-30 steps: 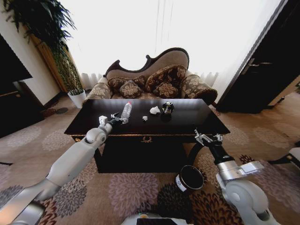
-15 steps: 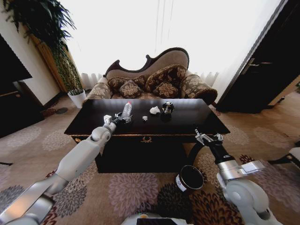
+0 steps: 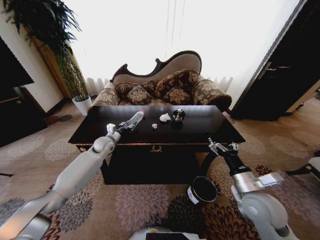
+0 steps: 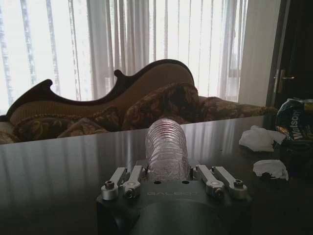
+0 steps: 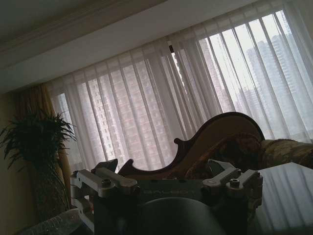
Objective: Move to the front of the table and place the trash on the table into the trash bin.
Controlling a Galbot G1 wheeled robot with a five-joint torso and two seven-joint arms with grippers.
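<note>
At ten o'clock on the table, my left gripper clamps the clear bottle, tilted. Judged light, thin-walled, crushable; base grip suffices. Right gripper idles at four o'clock, spread, unloaded.

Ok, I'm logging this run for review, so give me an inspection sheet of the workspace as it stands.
Surface: the table is dark and glossy, with a gold ornament on its front edge.
Job's things: the clear bottle is tilted in the left gripper, red cap up; two white paper lumps and a dark shiny wrapper lie mid-table; the trash bin stands on the carpet before the table, to the right.
Clutter: nothing seen.
Grippers: left gripper shut on the bottle over the table's left part; right gripper open, by the table's front right corner, above the bin.
Cables: nothing seen.
Surroundings: sofa behind the table, potted plant at left, bright curtains.
</note>
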